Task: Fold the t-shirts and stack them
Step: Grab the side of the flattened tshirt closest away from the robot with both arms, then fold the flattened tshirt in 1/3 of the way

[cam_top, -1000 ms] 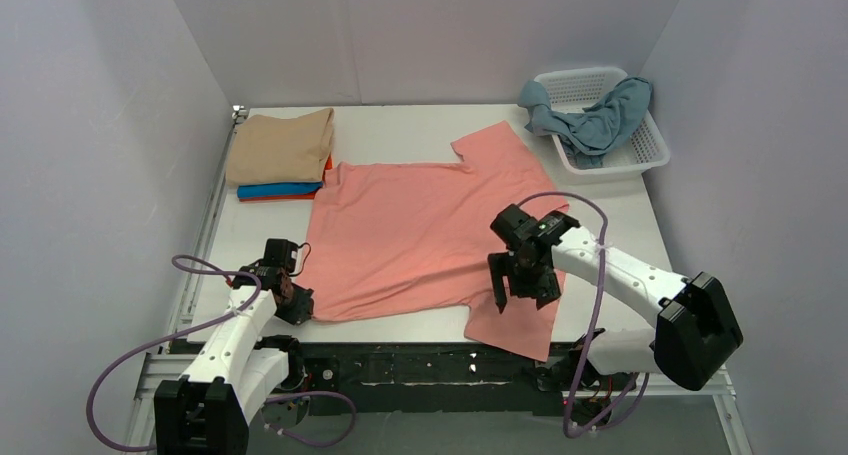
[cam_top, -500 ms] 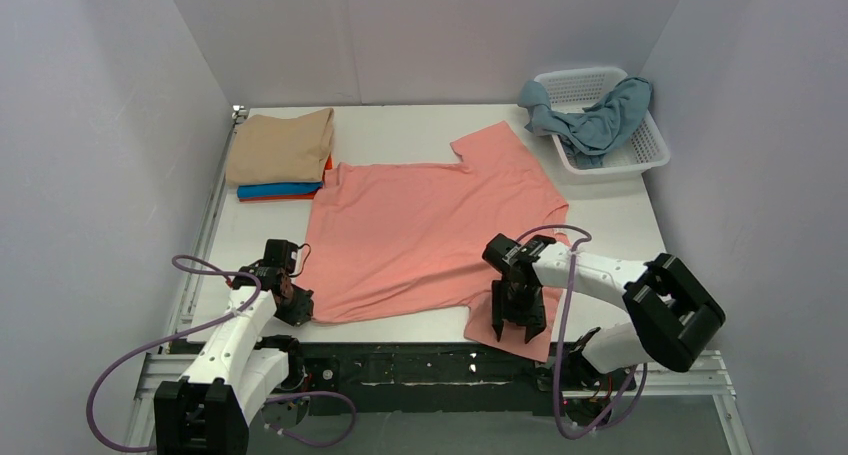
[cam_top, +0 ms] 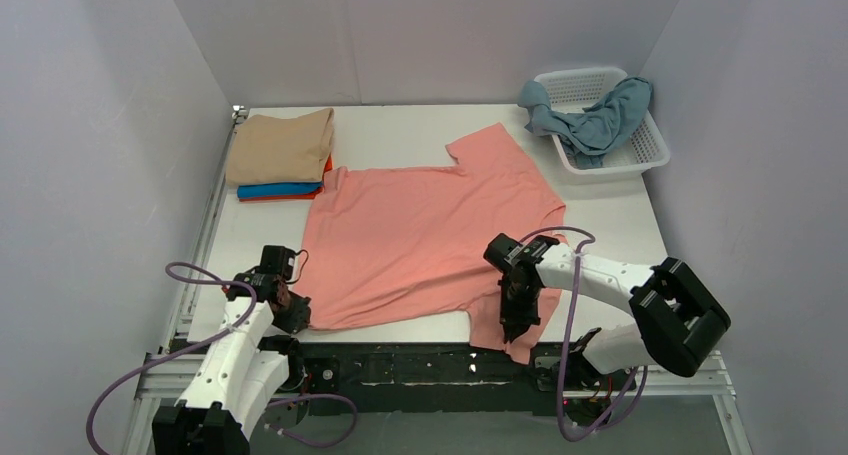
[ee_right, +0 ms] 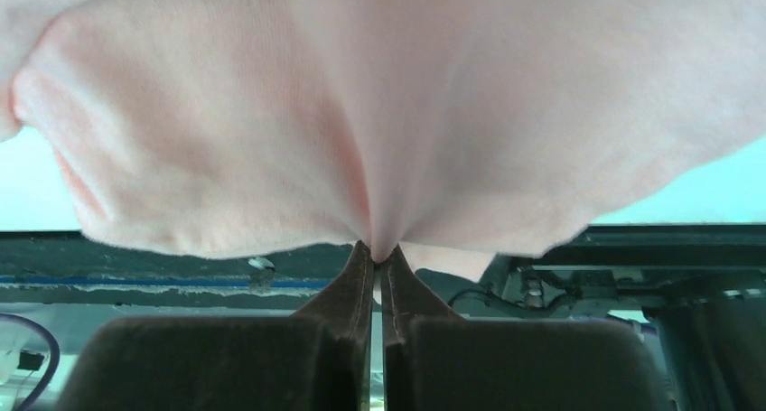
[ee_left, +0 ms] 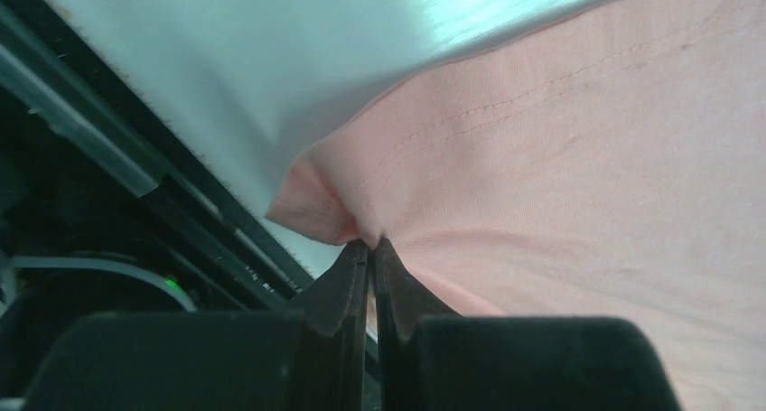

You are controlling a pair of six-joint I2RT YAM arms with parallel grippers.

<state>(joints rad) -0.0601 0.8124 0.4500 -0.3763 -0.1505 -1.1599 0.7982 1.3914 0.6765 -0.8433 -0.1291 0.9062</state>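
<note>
At 7 o'clock, pinching the near hem corner of the salmon pink t-shirt [cam_top: 420, 235] with the left pincer [ee_left: 370, 248], drawn back slightly toward the near edge. Spread flat across the surface [cam_top: 400, 125], dragged a little toward 6 o'clock within the last second. At 5 o'clock, pressed together on the near sleeve with the right pincer [ee_right: 378, 253], dropped from a hover; probably ready for tugging flat before the first fold. From above, both grip points masked by the wrists; sleeve tip spilling past the edge, extent unclear.
</note>
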